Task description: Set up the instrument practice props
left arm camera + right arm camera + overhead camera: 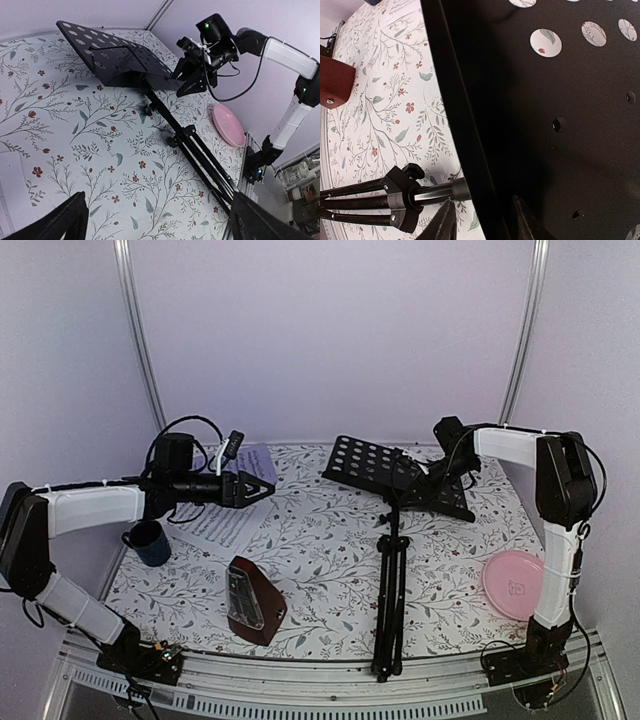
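The black music stand lies flat on the table, its perforated desk (385,472) at the back and its folded tripod legs (388,600) pointing at the near edge. My right gripper (432,480) is at the middle of the desk's lower edge. In the right wrist view its fingertips (482,205) straddle the desk's lip, with a gap still showing beside the left finger (444,222). My left gripper (262,488) hangs wide open and holds nothing above the white music sheets (235,515). The dark-red metronome (252,602) stands near the front left.
A dark blue mug (150,542) sits at the left edge under the left arm. A pink plate (515,583) lies at the right next to the right arm's base. The floral cloth (320,540) covers the table between metronome and tripod.
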`<action>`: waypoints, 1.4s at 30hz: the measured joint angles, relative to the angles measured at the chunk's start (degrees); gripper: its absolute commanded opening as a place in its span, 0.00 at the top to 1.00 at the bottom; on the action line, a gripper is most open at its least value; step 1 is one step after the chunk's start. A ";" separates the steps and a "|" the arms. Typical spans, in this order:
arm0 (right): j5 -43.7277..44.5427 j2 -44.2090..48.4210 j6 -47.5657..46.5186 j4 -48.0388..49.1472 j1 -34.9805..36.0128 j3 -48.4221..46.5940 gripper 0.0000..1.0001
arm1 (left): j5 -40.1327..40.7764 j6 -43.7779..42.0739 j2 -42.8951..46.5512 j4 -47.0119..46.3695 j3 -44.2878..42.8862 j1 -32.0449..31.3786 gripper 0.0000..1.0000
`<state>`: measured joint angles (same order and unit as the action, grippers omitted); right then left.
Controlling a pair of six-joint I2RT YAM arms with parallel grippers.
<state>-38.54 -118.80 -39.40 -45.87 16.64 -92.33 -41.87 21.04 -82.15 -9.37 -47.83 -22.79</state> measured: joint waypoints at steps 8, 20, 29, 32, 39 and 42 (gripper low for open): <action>5.90 0.61 -2.29 1.86 1.49 -0.26 1.00 | 0.07 0.11 -0.85 -0.22 0.00 -0.07 0.01; 21.09 6.73 2.38 1.92 6.75 -0.22 1.00 | 0.68 1.38 -0.70 -0.26 -0.02 -0.09 0.01; 34.91 13.73 1.68 2.82 11.13 -0.11 1.00 | 1.68 3.13 1.51 -1.97 0.00 -0.09 0.01; 40.33 16.17 0.79 4.22 13.42 -0.11 1.00 | 2.80 3.32 2.86 -2.03 0.00 -0.11 0.01; 50.73 22.12 -4.48 10.67 19.41 -0.02 1.00 | 6.40 3.67 7.19 -3.30 0.31 -0.15 0.01; 54.64 24.06 -8.31 14.62 22.18 -0.02 1.00 | 8.15 3.72 9.33 -4.33 1.64 -0.17 0.01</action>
<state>16.10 -94.74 -47.70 -31.24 38.83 -92.36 -33.71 24.75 -72.82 -13.69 -46.19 -22.96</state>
